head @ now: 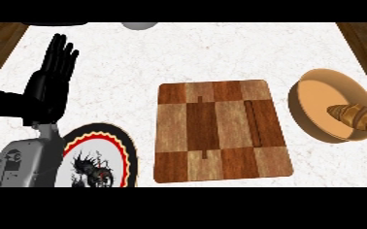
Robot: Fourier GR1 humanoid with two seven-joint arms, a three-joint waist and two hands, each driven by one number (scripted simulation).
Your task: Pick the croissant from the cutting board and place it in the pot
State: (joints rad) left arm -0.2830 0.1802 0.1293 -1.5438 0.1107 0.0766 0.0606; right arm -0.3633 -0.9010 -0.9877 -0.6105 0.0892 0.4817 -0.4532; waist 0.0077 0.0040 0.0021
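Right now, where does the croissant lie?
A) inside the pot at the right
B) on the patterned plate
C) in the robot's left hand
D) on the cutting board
A: the croissant rests inside the pot at the view's right edge, apart from the cutting board.

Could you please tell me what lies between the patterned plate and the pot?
The wooden cutting board lies between the plate and the pot, as the head view shows.
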